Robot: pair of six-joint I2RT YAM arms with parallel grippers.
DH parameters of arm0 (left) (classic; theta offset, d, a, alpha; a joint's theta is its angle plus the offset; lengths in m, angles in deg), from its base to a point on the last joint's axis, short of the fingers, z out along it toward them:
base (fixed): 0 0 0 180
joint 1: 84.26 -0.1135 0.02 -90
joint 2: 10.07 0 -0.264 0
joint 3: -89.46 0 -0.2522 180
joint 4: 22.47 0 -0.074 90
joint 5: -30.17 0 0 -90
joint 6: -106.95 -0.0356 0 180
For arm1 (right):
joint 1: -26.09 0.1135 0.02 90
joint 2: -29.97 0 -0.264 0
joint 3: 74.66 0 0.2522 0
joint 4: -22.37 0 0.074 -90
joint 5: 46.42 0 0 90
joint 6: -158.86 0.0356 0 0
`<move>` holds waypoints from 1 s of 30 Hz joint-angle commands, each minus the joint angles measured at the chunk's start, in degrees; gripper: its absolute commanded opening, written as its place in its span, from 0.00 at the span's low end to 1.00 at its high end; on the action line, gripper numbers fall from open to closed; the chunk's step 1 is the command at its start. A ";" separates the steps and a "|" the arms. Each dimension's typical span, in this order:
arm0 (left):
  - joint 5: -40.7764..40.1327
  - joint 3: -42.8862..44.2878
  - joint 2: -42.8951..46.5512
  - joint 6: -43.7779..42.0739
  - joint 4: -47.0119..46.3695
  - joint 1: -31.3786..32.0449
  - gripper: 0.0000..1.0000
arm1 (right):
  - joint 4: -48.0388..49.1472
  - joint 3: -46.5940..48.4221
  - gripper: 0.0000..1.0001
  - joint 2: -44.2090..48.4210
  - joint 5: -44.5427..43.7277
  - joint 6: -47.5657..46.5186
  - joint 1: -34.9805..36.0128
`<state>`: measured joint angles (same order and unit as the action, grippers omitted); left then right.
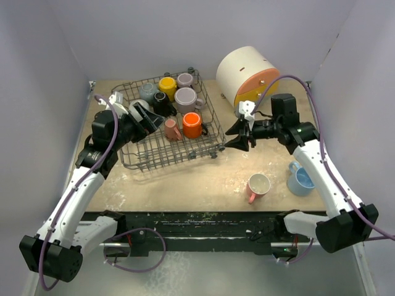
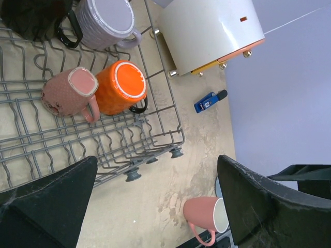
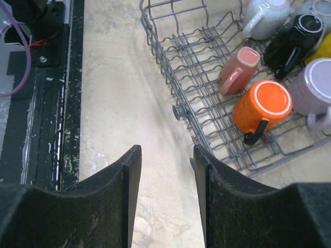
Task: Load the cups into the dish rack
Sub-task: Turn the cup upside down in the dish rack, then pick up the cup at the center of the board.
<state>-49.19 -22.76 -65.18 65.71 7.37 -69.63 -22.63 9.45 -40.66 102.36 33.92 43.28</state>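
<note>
Beige, chalk-smudged table [image 1: 185, 182] fills the frame between pale lilac walls [image 1: 37, 61]. At upper left, the left hand [image 1: 146, 118] hangs wide open and empty over the one grey wire dish rack [image 1: 157, 155]. The rack holds eight cups [image 1: 185, 97], as far as I can count. Just right of the rack, the right hand [image 1: 238, 137] is half open over the table, gripping nothing. Two more stand at lower right: a pink cup [image 1: 258, 185] and a light blue cup [image 1: 300, 180]. One white cylinder [image 1: 244, 71] lies at upper right.
</note>
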 commanded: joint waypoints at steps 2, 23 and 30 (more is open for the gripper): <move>2.95 2.08 0.75 -0.87 -2.16 -0.13 1.00 | -6.14 1.26 0.47 2.42 -4.45 -3.65 -1.10; 12.99 -9.70 13.16 4.46 -8.17 -0.13 1.00 | -23.83 -2.29 0.47 15.23 -20.52 -11.22 -3.62; 17.44 -8.05 11.76 6.90 -6.14 -0.14 1.00 | -23.91 -4.84 0.47 17.95 -16.46 -13.84 -5.44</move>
<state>-35.25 -32.38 -53.71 70.82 2.93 -69.63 -46.35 6.00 -23.94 83.61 21.90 38.39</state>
